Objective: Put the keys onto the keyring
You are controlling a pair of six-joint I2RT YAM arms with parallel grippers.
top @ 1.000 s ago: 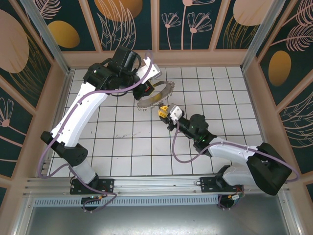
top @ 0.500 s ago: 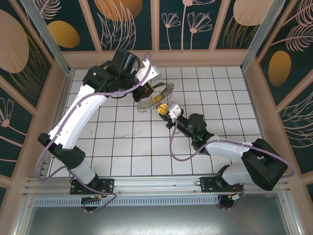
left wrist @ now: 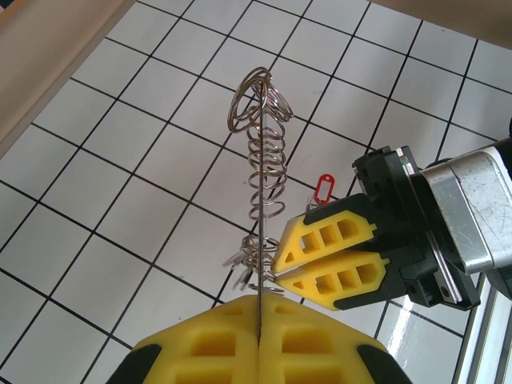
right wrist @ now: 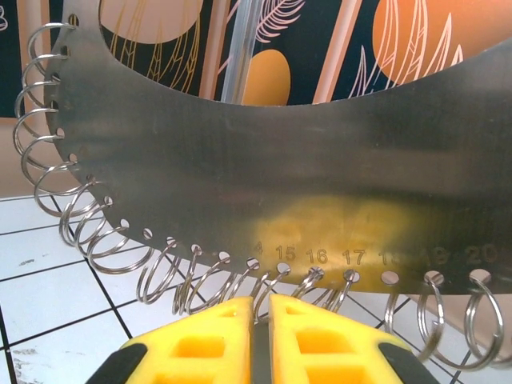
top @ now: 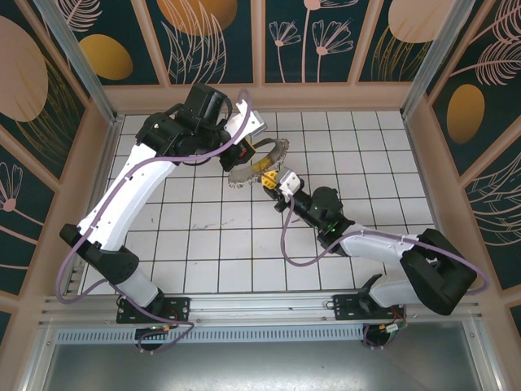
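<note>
Two claws met at a metal keyring over a white tiled table point(top: 203, 236).

From above, upper centre, the left claw point(top: 251, 155) was clenched on the keyring point(top: 277, 148), a thin grey curved plate fringed with wire loops, and the yellow right claw point(top: 270, 181) sat just below it. In the left wrist view, the left claw point(left wrist: 260, 312) at the bottom edge gripped the keyring point(left wrist: 266, 160) edge-on, its coils running up the middle. The right claw point(left wrist: 280, 268) touched the lowest coils from the right, with a small red tag point(left wrist: 323, 188) just above it. In the right wrist view, the smooth numbered plate of the keyring point(right wrist: 280, 144) spanned the frame. The right claw point(right wrist: 262, 308) at bottom centre was nearly closed beneath its loops, and whether it pinched anything could not be told.
</note>
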